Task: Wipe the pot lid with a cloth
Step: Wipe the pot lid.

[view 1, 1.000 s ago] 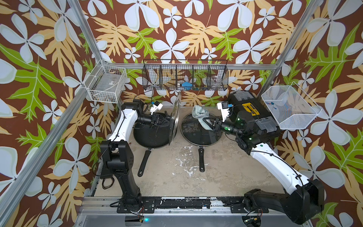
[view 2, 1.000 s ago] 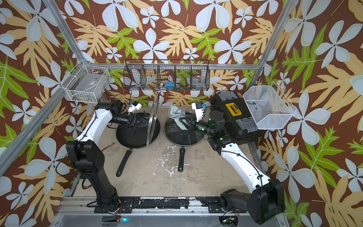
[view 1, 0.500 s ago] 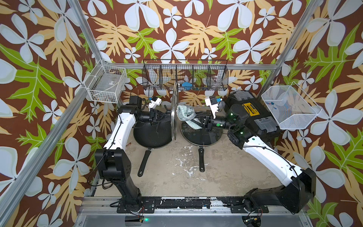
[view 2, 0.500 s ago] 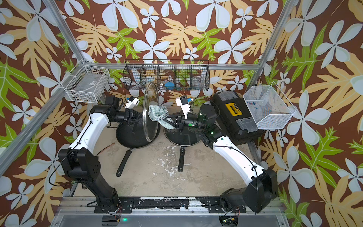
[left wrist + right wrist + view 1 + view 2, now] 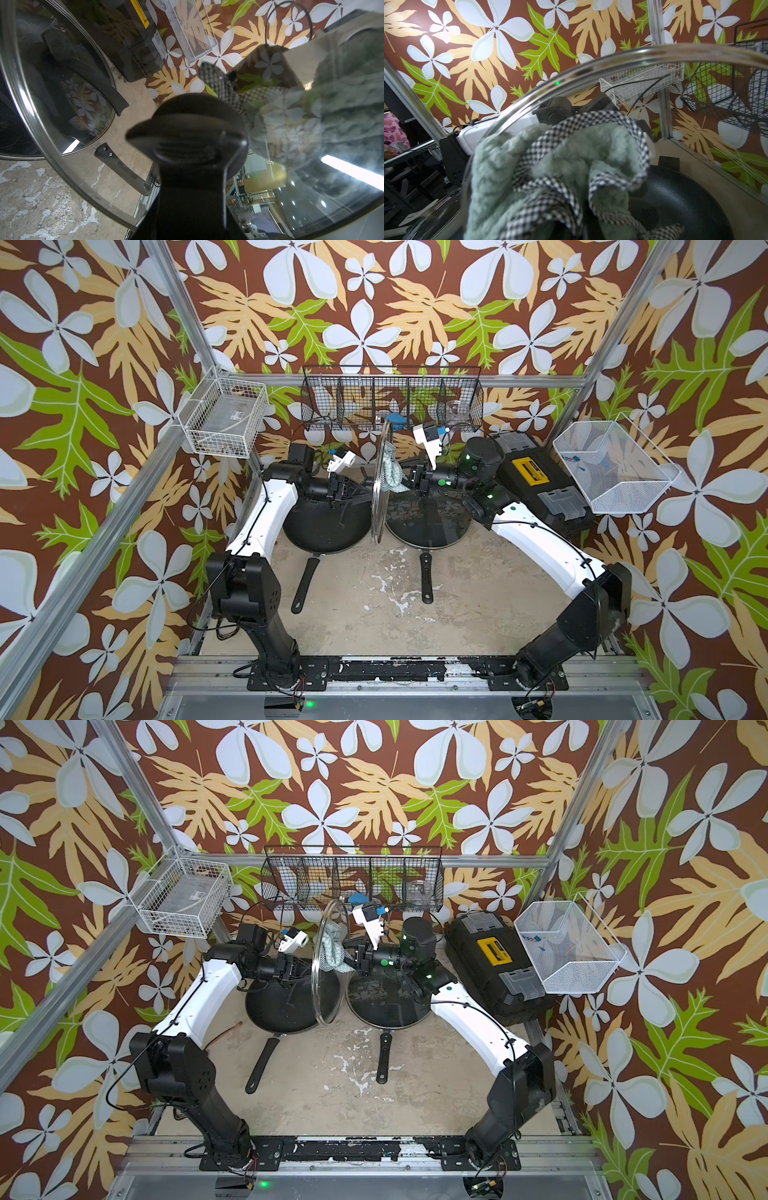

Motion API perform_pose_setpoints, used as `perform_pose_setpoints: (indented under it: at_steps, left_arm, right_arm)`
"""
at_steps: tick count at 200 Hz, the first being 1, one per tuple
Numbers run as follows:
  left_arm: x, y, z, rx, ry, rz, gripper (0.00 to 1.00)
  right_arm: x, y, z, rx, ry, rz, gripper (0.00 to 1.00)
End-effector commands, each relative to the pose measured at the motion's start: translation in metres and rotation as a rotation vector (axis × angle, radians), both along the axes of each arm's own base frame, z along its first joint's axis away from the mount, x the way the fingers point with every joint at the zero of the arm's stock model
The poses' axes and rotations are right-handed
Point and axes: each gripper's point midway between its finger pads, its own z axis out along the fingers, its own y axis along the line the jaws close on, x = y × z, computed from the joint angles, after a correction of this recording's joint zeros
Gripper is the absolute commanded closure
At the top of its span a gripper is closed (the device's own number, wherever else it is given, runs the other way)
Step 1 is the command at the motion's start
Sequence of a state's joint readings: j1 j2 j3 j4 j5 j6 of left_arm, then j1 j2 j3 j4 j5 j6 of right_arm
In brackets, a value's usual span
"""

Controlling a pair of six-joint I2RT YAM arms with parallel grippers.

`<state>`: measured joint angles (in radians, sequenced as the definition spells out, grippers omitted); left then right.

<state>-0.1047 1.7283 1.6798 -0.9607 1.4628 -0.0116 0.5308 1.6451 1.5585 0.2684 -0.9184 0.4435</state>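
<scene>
The pot lid [image 5: 380,489], a round glass disc with a metal rim, is shown upright and edge-on at the centre of both top views [image 5: 328,969], between the open frying pan [image 5: 328,526] and the covered frying pan [image 5: 428,522] on the worktop [image 5: 374,614]. It is carried by its black knob [image 5: 187,133], on which the left gripper [image 5: 359,491] is clamped tight. The knob is judged the only sound hold, as the glass is stiff, smooth, fairly heavy and breakable. The cloth [image 5: 392,472], a pale teal rag with a checked border [image 5: 550,176], is pinched in the fully closed right gripper [image 5: 409,482] and is laid against the upper part of the lid's face opposite the knob. Being soft and light, it may be taken anywhere, though a bunched hold is expected to give a firmer pad. No legible writing is found: marks on the yellow panel of the black case [image 5: 532,477], right of centre, are too small to be read.
</scene>
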Motion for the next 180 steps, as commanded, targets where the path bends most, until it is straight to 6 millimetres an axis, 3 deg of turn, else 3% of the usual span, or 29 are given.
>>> perform_pose_setpoints:
  at_steps: [1, 26, 50, 91, 114, 180]
  left_arm:
    - [-0.015, 0.001, 0.035, -0.172, -0.057, -0.095, 1.00]
    - [-0.018, 0.000, 0.035, -0.171, -0.054, -0.097, 1.00]
    - [-0.020, -0.001, 0.035, -0.171, -0.055, -0.104, 1.00]
    - [-0.022, -0.002, 0.040, -0.172, -0.067, -0.108, 1.00]
    - [-0.020, -0.003, 0.038, -0.171, -0.059, -0.109, 1.00]
    - [-0.010, -0.004, 0.031, -0.167, -0.031, -0.110, 1.00]
  right_arm:
    - [0.037, -0.004, -0.014, -0.038, 0.033, -0.124, 1.00]
    - [0.079, -0.013, -0.029, -0.066, 0.084, -0.260, 1.00]
    - [0.108, -0.021, -0.045, -0.100, 0.107, -0.353, 1.00]
    - [0.121, -0.021, -0.077, -0.144, 0.157, -0.370, 1.00]
    - [0.106, -0.015, -0.068, -0.118, 0.133, -0.308, 1.00]
    - [0.003, 0.006, 0.000, 0.038, -0.054, -0.044, 1.00]
